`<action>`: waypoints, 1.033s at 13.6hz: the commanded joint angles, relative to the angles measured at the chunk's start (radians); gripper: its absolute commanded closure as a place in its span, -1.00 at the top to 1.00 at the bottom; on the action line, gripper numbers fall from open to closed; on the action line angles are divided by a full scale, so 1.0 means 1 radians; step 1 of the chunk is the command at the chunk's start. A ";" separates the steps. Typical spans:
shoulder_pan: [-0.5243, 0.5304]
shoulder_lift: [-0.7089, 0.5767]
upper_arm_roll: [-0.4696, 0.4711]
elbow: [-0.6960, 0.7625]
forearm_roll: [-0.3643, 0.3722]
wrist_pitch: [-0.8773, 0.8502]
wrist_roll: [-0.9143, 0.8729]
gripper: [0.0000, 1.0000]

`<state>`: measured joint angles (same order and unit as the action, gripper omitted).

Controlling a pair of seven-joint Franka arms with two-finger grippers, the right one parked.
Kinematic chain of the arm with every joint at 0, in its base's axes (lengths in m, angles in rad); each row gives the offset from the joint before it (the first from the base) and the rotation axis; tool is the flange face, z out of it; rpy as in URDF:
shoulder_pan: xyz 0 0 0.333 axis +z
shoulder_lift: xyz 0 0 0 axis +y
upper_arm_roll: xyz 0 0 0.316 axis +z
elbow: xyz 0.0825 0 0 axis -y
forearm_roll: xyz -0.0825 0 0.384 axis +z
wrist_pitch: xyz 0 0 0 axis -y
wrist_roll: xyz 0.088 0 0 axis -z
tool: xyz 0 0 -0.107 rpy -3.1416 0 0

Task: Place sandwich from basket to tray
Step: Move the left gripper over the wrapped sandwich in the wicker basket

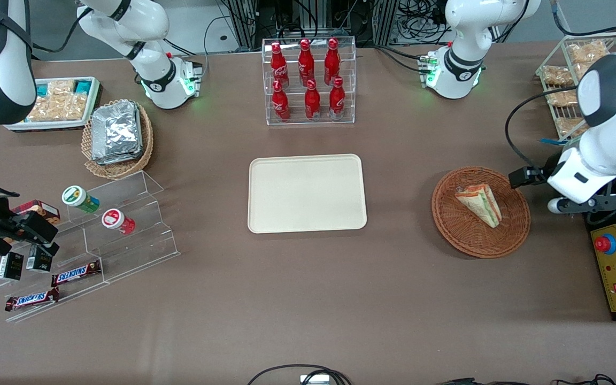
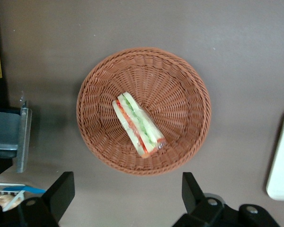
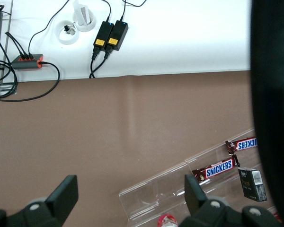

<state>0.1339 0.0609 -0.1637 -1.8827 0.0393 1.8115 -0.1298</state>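
Note:
The sandwich [image 1: 479,203] is a triangular white-bread wedge with green, red and yellow layers. It lies in the round reddish-brown wicker basket [image 1: 516,235]. The cream-beige tray [image 1: 307,193] lies flat and bare at mid-table, beside the basket toward the parked arm's end. My left gripper [image 1: 567,205] hangs above the table just past the basket's rim, toward the working arm's end. In the left wrist view the gripper [image 2: 128,195] is open wide and empty, with the basket [image 2: 189,99] and sandwich [image 2: 138,124] ahead of its fingertips [image 2: 62,191] and the tray's edge [image 2: 281,165] showing.
A clear rack of red bottles [image 1: 308,80] stands farther from the camera than the tray. A black and yellow control box with a red button [image 1: 615,267] sits beside the basket at the working arm's end. A wire rack of snack packs [image 1: 570,80] stands farther back there.

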 commanded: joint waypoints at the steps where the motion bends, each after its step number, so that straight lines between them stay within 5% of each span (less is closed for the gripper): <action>1: 0.007 -0.065 -0.002 -0.166 0.010 0.148 -0.115 1.00; 14: 0.006 -0.001 -0.004 -0.481 0.013 0.595 -0.447 1.00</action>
<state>0.1383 0.0549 -0.1642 -2.3248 0.0393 2.3476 -0.5327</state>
